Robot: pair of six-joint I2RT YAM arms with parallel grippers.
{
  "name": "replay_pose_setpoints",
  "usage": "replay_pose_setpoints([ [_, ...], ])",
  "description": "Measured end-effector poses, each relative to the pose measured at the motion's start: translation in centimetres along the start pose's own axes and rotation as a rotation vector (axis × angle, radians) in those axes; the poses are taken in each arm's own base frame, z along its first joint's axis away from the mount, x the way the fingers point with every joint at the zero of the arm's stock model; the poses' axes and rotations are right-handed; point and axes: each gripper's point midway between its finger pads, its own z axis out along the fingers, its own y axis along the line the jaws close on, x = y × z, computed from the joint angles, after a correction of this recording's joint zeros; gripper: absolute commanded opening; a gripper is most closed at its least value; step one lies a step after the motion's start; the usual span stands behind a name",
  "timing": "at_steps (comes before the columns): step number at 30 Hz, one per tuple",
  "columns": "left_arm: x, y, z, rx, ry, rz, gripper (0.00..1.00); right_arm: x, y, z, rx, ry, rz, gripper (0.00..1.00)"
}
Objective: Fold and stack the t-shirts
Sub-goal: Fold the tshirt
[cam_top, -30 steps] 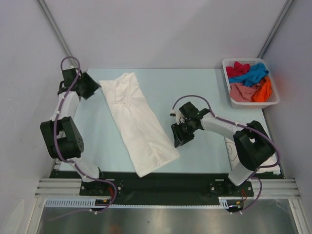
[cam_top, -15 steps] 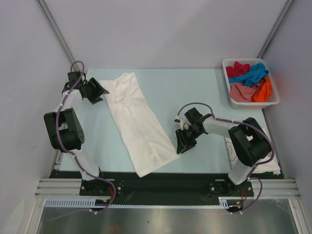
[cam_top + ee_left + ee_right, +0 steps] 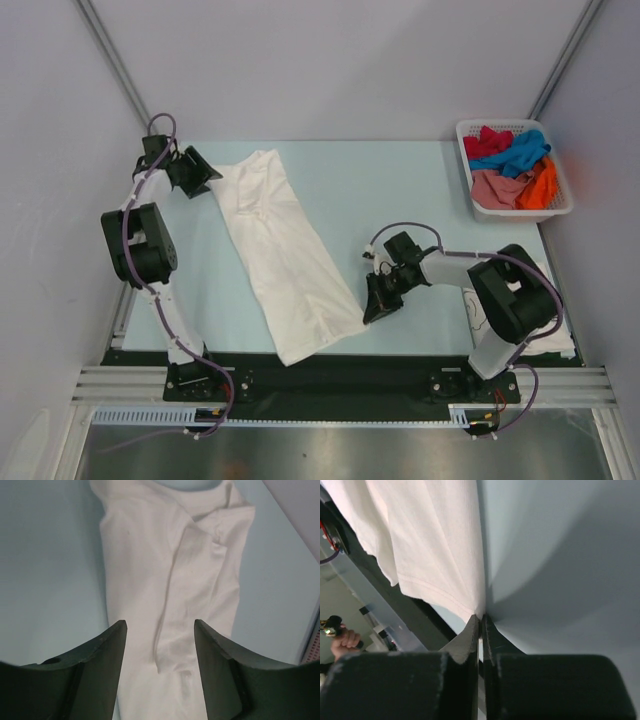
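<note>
Lying folded lengthwise on the counter [image 3: 400, 190], the white shirt [image 3: 285, 250] is pinched at its near hem corner by the right gripper [image 3: 480, 622], jaws closed. The left gripper [image 3: 197, 172] is held beside its collar end, jaws apart. Crosswise folding is judged outstanding, and coloured shirts [image 3: 510, 160] are left in the basket [image 3: 470, 130] beyond it.

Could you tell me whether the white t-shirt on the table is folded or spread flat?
Partly folded: the white t-shirt lies as one long narrow strip, sides turned in, with overlapping layers plain in the left wrist view.
</note>
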Motion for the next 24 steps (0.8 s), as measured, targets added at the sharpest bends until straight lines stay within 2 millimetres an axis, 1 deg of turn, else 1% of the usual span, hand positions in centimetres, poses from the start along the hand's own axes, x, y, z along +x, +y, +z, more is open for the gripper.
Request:
replay_pose_setpoints([
  [2,-0.4,0.9,1.6,-0.004,-0.001,-0.004,0.62,1.3,0.2,-0.1,-0.013,-0.002,0.014,0.05],
  [5,-0.1,1.9,2.5,-0.021,0.008,-0.016,0.63,3.7,0.7,0.0,-0.014,0.01,0.021,0.09],
  [6,0.1,2.2,2.7,-0.027,0.01,-0.018,0.64,4.6,1.0,0.0,-0.009,0.018,0.018,0.2],
  [8,0.1,2.5,2.9,-0.035,0.007,-0.019,0.66,5.7,1.5,0.0,0.001,0.03,0.017,0.35],
  [9,0.0,2.5,2.9,-0.033,0.0,-0.016,0.66,5.9,1.8,-0.1,0.006,0.028,0.01,0.47],
  [10,-0.2,2.5,3.0,-0.03,-0.009,-0.012,0.66,5.7,2.0,-0.3,0.016,0.012,0.008,0.52],
  [12,-0.3,2.4,3.1,-0.023,-0.017,-0.008,0.66,4.0,1.9,-1.1,0.047,-0.052,-0.002,0.55],
  [14,-0.4,2.3,3.2,-0.013,-0.021,-0.005,0.66,0.8,1.8,-2.2,0.075,-0.142,-0.002,0.56],
  [15,-0.5,2.2,3.2,-0.006,-0.024,-0.004,0.66,-1.3,1.6,-3.0,0.093,-0.194,0.002,0.58],
  [17,-0.6,2.0,3.4,0.003,-0.026,-0.008,0.66,-6.5,1.4,-4.2,0.113,-0.294,0.005,0.58],
  [18,-0.5,2.0,3.5,0.007,-0.025,-0.01,0.66,-9.1,0.9,-4.5,0.124,-0.324,0.015,0.56],
  [19,-0.5,2.1,3.7,0.009,-0.023,-0.015,0.65,-12.3,0.6,-4.6,0.128,-0.365,0.011,0.55],
  [20,-0.4,2.2,3.9,0.01,-0.02,-0.019,0.61,-15.2,0.2,-4.6,0.136,-0.397,0.007,0.54],
  [22,-0.2,2.4,4.3,0.011,-0.014,-0.031,0.59,-20.8,-0.8,-4.1,0.139,-0.453,-0.001,0.51],
  [23,0.0,2.6,4.5,0.009,-0.011,-0.042,0.59,-23.4,-1.4,-3.7,0.138,-0.477,-0.006,0.51],
  [24,0.1,2.7,4.7,0.007,-0.009,-0.051,0.59,-25.2,-1.8,-3.3,0.136,-0.489,-0.003,0.51],
])
